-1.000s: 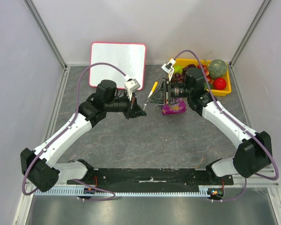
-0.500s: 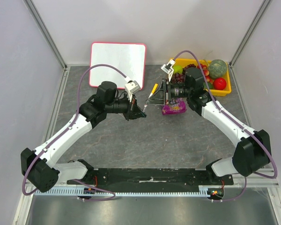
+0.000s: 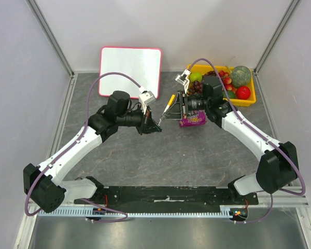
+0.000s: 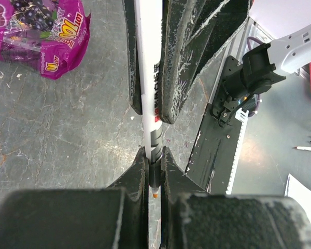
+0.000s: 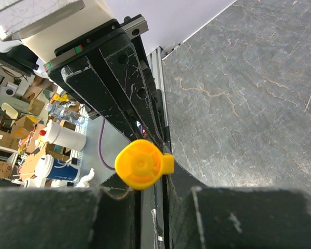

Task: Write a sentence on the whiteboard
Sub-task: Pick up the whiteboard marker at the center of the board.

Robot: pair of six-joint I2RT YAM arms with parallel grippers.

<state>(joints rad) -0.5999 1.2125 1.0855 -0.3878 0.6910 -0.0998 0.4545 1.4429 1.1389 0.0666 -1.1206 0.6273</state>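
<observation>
The marker [image 4: 147, 78] is clamped at its barrel by the fully closed left gripper [image 4: 154, 161]. Its white barrel is also pinched by the closed right gripper [image 5: 151, 180], probably so that the left gripper can hand the marker over. The whiteboard [image 3: 130, 67] is leaned at the back, blank, well apart from both.

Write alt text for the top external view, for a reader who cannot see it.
At the centre, the left gripper and right gripper meet, both shut on one yellow-capped marker. A blank pink-framed whiteboard is at the back left; a purple bag and a yellow tray of fruit sit at the right.
</observation>
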